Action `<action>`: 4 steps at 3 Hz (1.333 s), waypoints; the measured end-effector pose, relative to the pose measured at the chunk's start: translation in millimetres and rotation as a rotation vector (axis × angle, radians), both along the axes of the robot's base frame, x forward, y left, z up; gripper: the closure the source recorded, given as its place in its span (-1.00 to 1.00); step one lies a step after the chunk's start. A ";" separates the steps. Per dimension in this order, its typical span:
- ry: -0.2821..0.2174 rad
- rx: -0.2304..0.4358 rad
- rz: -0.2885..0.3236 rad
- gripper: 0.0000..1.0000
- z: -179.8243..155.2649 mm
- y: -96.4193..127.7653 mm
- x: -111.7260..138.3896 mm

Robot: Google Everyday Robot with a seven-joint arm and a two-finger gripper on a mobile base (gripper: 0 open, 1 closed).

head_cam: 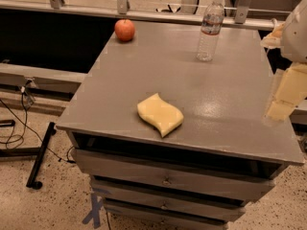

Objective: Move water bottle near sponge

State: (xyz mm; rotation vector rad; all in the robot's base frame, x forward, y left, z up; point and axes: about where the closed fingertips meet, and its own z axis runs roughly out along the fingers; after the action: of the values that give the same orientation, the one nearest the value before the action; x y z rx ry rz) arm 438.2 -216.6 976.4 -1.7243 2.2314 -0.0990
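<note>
The water bottle (210, 29) stands upright at the far right of the grey cabinet top (144, 66). It is clear, with a white cap and a white-and-red label band. The pale-yellow sponge (159, 114) lies flat near the front middle of the top, well apart from the bottle. My gripper (284, 96) hangs at the right edge of the view, over the right side of the cabinet top. It is in front of and to the right of the bottle and holds nothing that I can see.
A red-orange apple (124, 30) sits at the far left corner of the top. The cabinet has drawers (165, 180) below. A dark gap and rail lie to the left, with cables (19, 123) and a black stand on the floor.
</note>
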 end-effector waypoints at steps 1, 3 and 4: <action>-0.018 0.003 -0.003 -1.00 -2.3 -0.5 5.0; -0.124 0.155 -0.134 -1.00 -38.4 -41.2 91.8; -0.220 0.295 -0.221 -1.00 -45.8 -60.5 148.6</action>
State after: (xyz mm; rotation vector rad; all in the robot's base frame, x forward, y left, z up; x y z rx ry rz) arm 586.8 -277.1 930.6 -1.2491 2.1408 -0.0075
